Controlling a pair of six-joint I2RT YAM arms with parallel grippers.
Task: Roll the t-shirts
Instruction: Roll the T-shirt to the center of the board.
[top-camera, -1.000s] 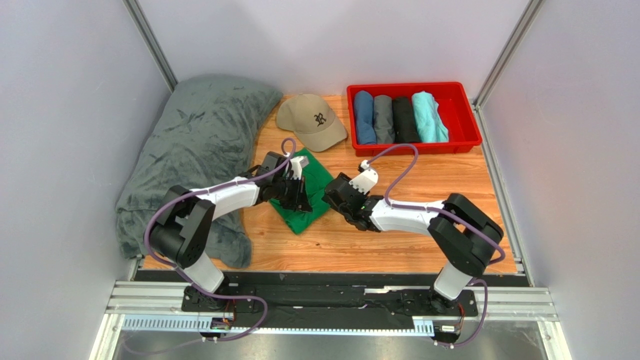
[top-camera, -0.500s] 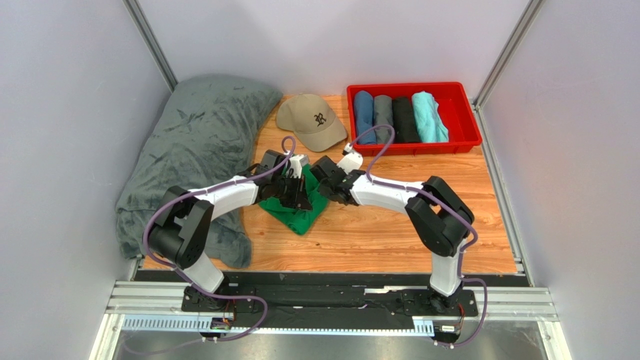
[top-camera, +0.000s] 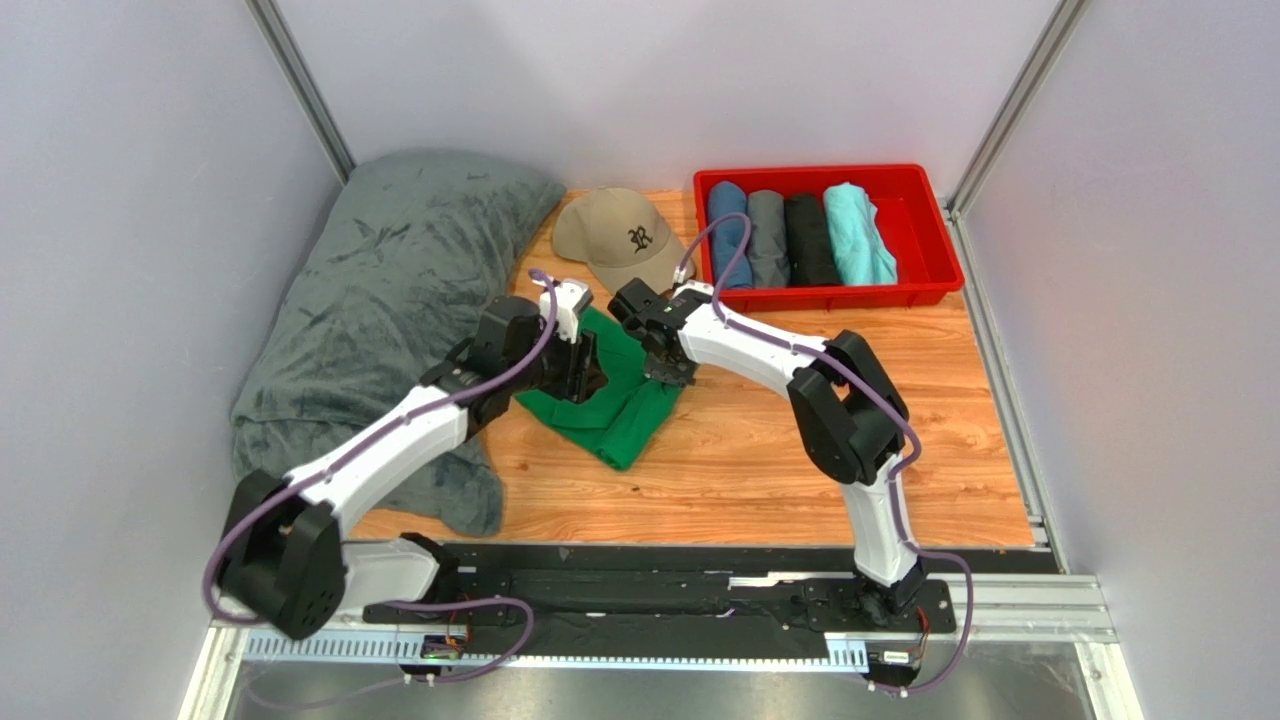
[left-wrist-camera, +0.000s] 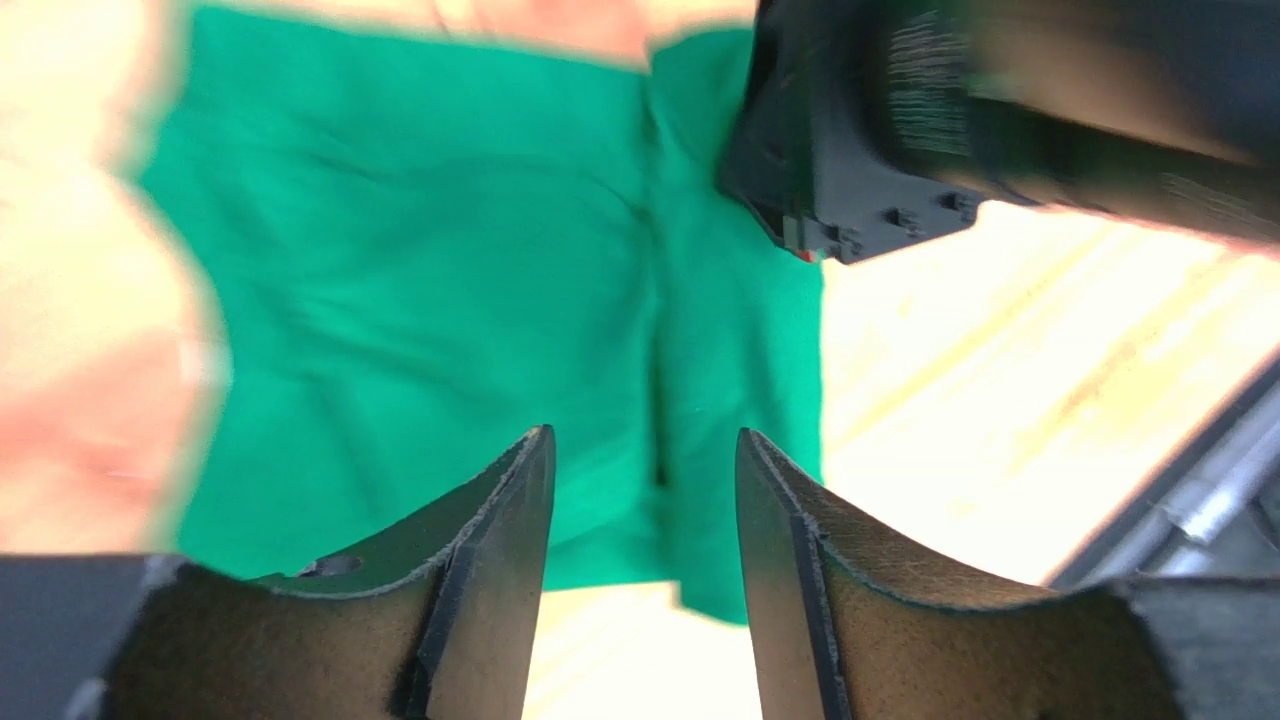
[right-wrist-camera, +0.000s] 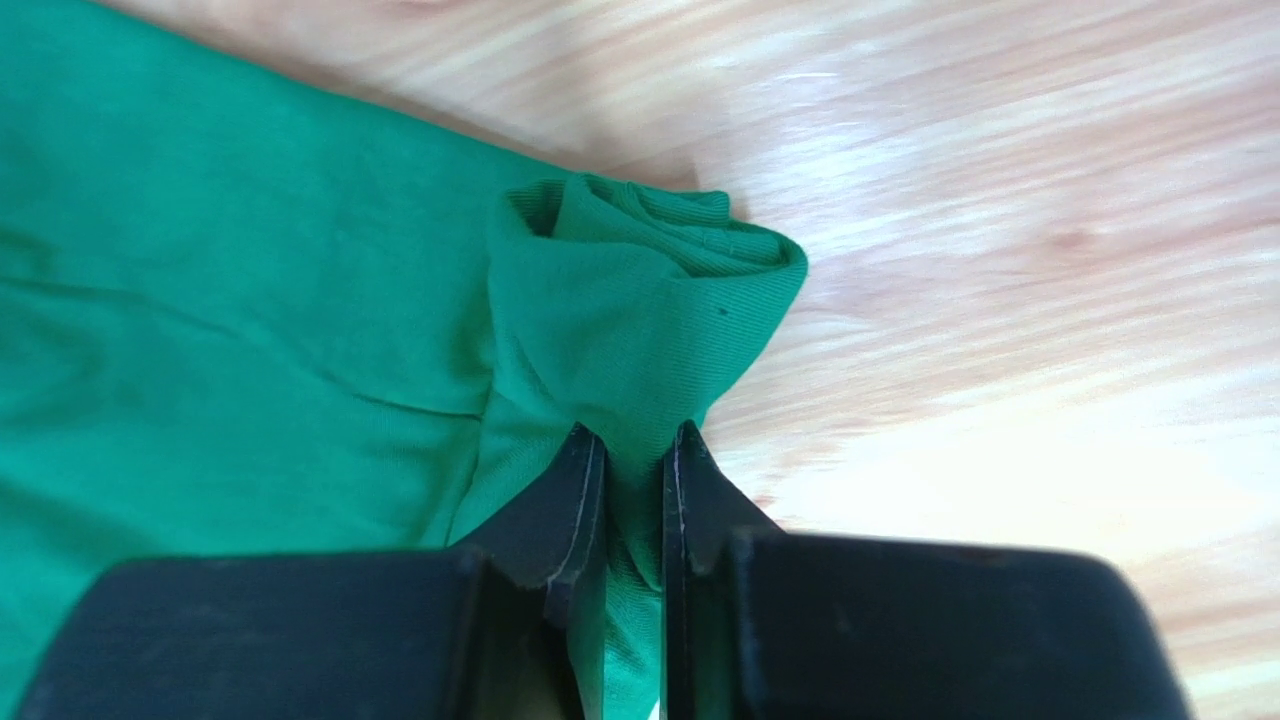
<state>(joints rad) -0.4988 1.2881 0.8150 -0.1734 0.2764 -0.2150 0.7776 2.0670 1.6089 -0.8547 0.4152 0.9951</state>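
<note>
1 grn tee (top-camera: 616, 420), 4 rolled tees (top-camera: 768, 237) (all in 1 red bin (top-camera: 836, 296)), 1 cap (top-camera: 619, 240), 1 blanket (top-camera: 376, 285).

Bare wooden table (top-camera: 736, 473) lies open right of and nearer than the green t-shirt (top-camera: 616, 423). The grey plush blanket (top-camera: 391, 285) blocks the left side, the tan cap (top-camera: 624, 240) sits just beyond the shirt, and the red tray (top-camera: 827, 297) fills the far right corner.

Ornate "R" on tan cap (top-camera: 619, 240)
</note>
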